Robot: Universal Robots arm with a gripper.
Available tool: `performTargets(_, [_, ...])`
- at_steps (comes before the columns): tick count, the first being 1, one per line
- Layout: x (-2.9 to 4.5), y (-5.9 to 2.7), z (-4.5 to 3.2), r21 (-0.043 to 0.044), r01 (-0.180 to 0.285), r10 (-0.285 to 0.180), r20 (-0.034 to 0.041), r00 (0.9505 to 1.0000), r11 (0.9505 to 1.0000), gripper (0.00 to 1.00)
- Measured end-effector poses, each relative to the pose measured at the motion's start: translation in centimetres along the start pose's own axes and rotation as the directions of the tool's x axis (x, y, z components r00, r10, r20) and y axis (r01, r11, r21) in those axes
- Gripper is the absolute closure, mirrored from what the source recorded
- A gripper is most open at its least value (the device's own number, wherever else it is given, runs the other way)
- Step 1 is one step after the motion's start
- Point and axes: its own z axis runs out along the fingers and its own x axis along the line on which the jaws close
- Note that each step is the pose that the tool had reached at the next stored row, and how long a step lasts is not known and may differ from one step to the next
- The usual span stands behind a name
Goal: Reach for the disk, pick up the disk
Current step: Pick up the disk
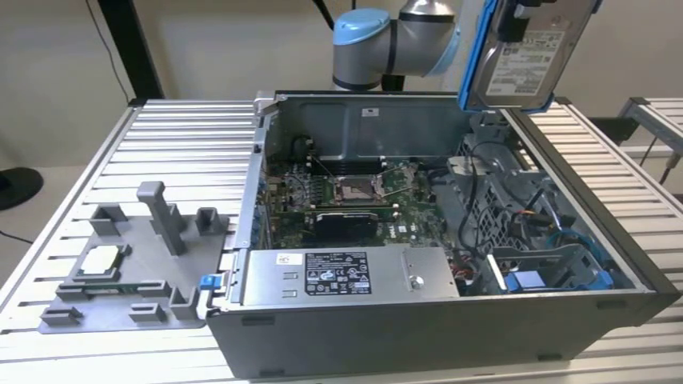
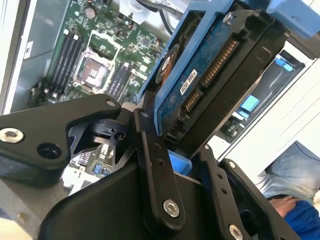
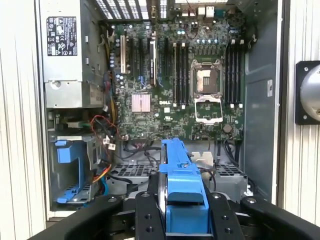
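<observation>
Blue-bracketed silver disk (image 1: 525, 56), white label showing, clamped in gripper (image 3: 181, 210).

The arm (image 1: 397, 36) is seen at the top of the exterior view, its grey and light-blue joint raised well above the work surface. The gripper (image 3: 182, 210) is carried at its end and is pointed downward in the first wrist view, where black linkage fingers (image 3: 146, 215) are set on either side of a blue-edged disk (image 3: 181, 180). In the second wrist view the gripper (image 2: 175, 150) is closed against the disk (image 2: 200, 70), which is held tilted between the black fingers (image 2: 152, 165) and clamped on its flat faces.
</observation>
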Motion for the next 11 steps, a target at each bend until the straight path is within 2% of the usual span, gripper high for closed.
performTargets(11, [2.26, -0.09, 0.09, 0.0, 0.0, 0.0, 0.0, 1.0, 1.0, 1.0])
